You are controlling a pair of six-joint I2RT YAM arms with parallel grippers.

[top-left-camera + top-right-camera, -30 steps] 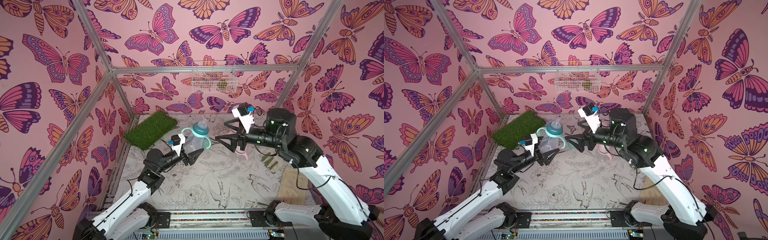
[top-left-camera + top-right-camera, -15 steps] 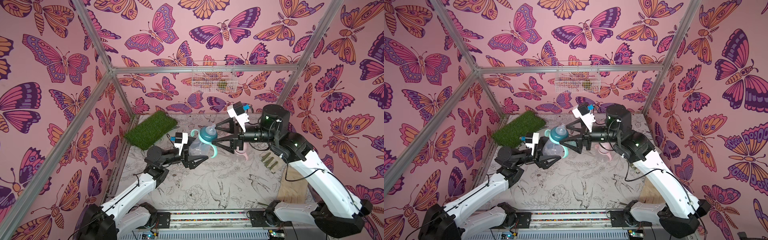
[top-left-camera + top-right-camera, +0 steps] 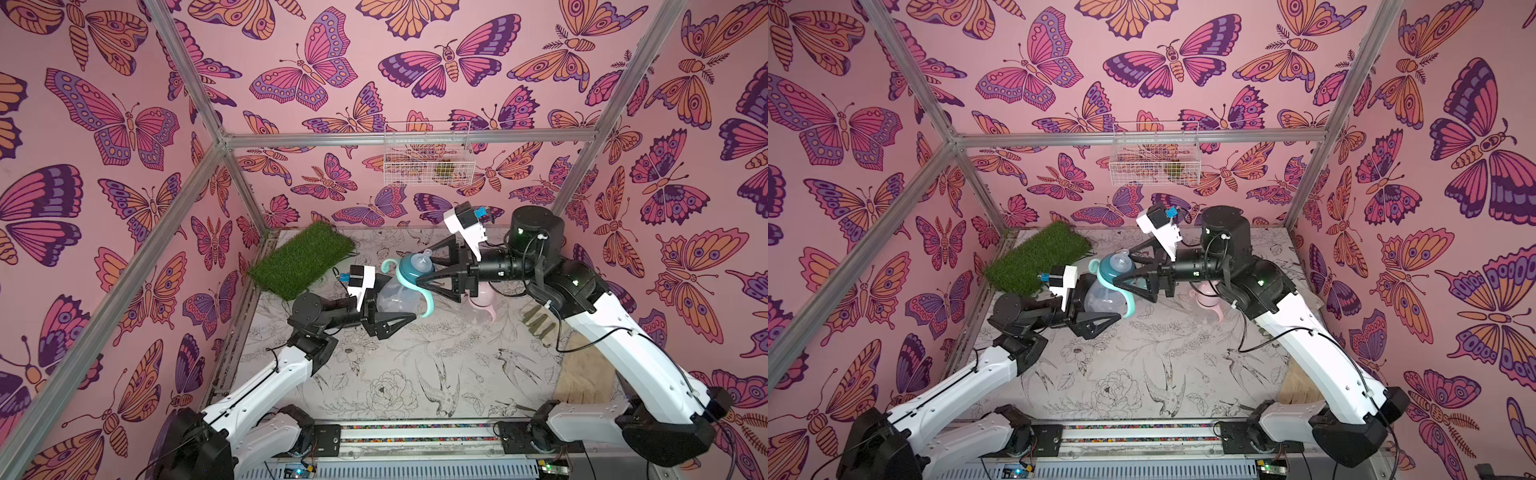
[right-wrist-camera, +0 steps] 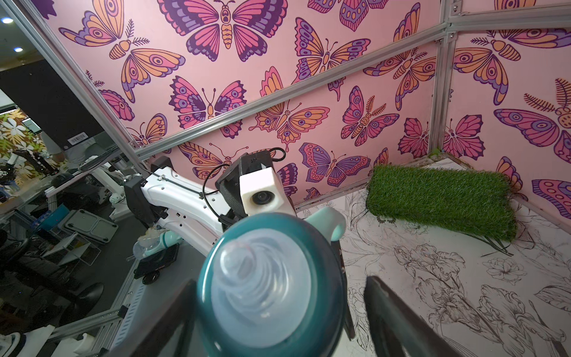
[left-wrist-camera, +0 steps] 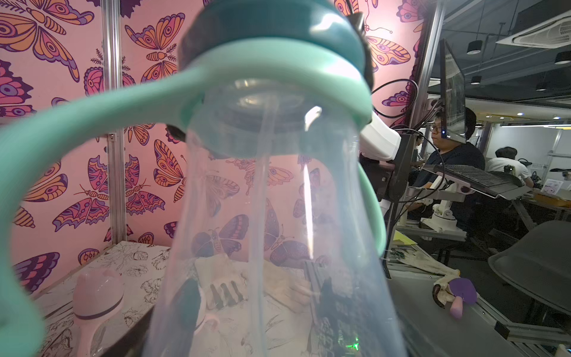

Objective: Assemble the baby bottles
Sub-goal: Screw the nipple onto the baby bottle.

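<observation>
One of the baby bottles [image 3: 395,297] hangs above the table, tilted, with my left gripper [image 3: 399,307] shut on its clear body [image 5: 272,216]. It carries a teal nipple collar [image 3: 417,266] and a mint two-handled ring [image 3: 428,301]. My right gripper [image 3: 424,270] reaches in from the right and straddles the collar [image 4: 309,235]. Its jaws are open, with a gap showing beside one finger [image 4: 389,309]. The clear nipple [image 4: 259,278] points toward the right wrist. A second bottle [image 3: 482,301], pink-capped with pink handles, stands on the table under the right arm.
A green grass mat [image 3: 303,259] lies at the back left corner. A white wire basket [image 3: 428,160] hangs on the back wall. Beige gloves [image 3: 540,324] and a tan cloth [image 3: 582,374] lie along the right side of the table.
My left arm has carried the bottle up and to the right. My right gripper has moved left onto the teal collar, and its jaws have narrowed a little.
</observation>
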